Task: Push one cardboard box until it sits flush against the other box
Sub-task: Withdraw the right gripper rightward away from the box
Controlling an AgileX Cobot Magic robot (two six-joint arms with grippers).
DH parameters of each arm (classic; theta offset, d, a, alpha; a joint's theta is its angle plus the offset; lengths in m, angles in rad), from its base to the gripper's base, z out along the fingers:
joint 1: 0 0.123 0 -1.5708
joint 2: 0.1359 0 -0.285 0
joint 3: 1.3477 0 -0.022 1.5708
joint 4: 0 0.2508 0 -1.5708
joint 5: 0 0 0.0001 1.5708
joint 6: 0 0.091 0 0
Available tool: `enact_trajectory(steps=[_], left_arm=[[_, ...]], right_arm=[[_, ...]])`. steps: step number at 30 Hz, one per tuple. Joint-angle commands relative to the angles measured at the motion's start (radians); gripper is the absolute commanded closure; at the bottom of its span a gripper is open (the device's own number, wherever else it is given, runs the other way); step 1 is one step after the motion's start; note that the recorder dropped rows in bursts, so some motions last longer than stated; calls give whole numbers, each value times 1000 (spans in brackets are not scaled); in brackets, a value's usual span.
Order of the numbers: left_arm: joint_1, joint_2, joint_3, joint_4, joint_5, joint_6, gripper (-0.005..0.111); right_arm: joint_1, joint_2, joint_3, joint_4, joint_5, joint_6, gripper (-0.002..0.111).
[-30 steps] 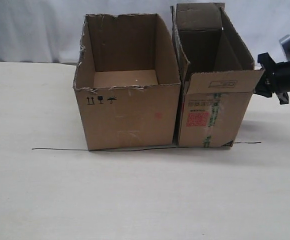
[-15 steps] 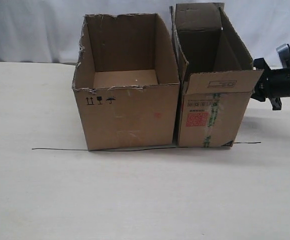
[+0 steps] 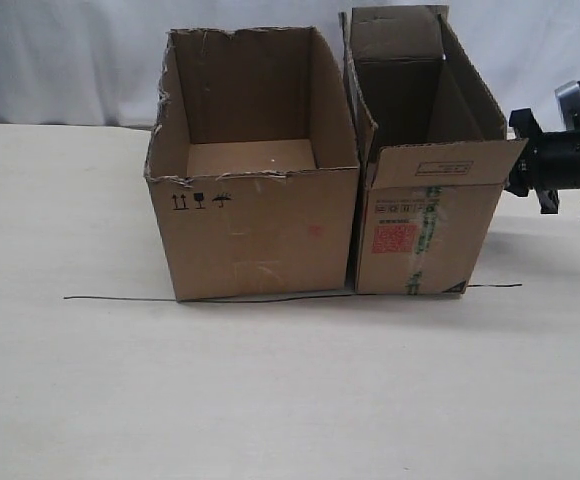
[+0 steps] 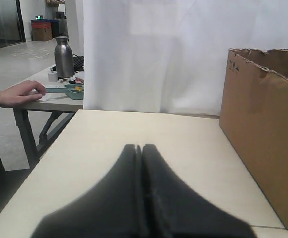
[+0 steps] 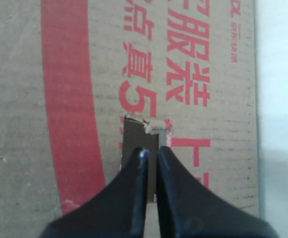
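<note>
The cardboard box (image 3: 425, 215), narrow with raised flaps, a red stamp and green-striped tape, stands right of the other box (image 3: 255, 215), a wider flapless carton with black symbols. Only a thin dark slit shows between their near faces. My right gripper (image 3: 517, 155) hovers just off the narrow box's right side, below its folded flap. In the right wrist view its shut fingers (image 5: 151, 151) point at a torn hand hole (image 5: 134, 134) in the red-printed wall (image 5: 35, 99); contact cannot be told. My left gripper (image 4: 140, 147) is shut and empty over the table, left of the plain box (image 4: 263, 129).
A thin black line (image 3: 120, 298) runs across the cream table (image 3: 270, 400) along the boxes' front edges. A white curtain (image 3: 70, 60) hangs behind. Past the table's left end stands a side table (image 4: 44, 99) with a metal bottle (image 4: 63, 57) and a person's hand (image 4: 20, 92).
The right arm has shifted slightly beside the narrow box, its wrist camera dropping a little. Neither box has visibly moved.
</note>
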Motion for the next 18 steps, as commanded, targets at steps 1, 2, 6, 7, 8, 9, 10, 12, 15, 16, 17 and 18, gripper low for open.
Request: enact_trajectory(steps=[1,2,6,7,8,9,10,12,15,16,17,18], left_arm=[[-7,-3,2,2,-14,-2,107],[-7,-3,2,2,-14,-2,107],[-7,-3,2,2,-14,-2,107],[-7,-3,2,2,-14,-2,107],[-7,-3,2,2,-14,-2,107],[-7,-3,2,2,-14,-2,107],[-7,-3,2,2,-14,-2,107],[-7,-3,2,2,-14,-2,107],[-7,-3,2,2,-14,-2,107],[-7,-3,2,2,-14,-2,107],[-7,-3,2,2,-14,-2,107],[-7,-3,2,2,-14,-2,107]], right_arm=[[4,-3,-9,9,16,-28,103],[4,-3,-9,9,16,-33,103],[4,-2,-9,15,9,-46,103],[4,-2,-9,20,9,-48,103],[4,-2,-9,25,11,-52,103],[4,-2,-9,30,11,-54,103],[4,-2,-9,32,11,-56,103],[4,-2,-9,32,11,-67,103],[-10,-8,-9,29,11,-81,103],[-23,-19,-9,22,11,-81,103],[-59,-55,-9,-16,11,-64,103],[-111,-119,-9,-78,15,-36,103]])
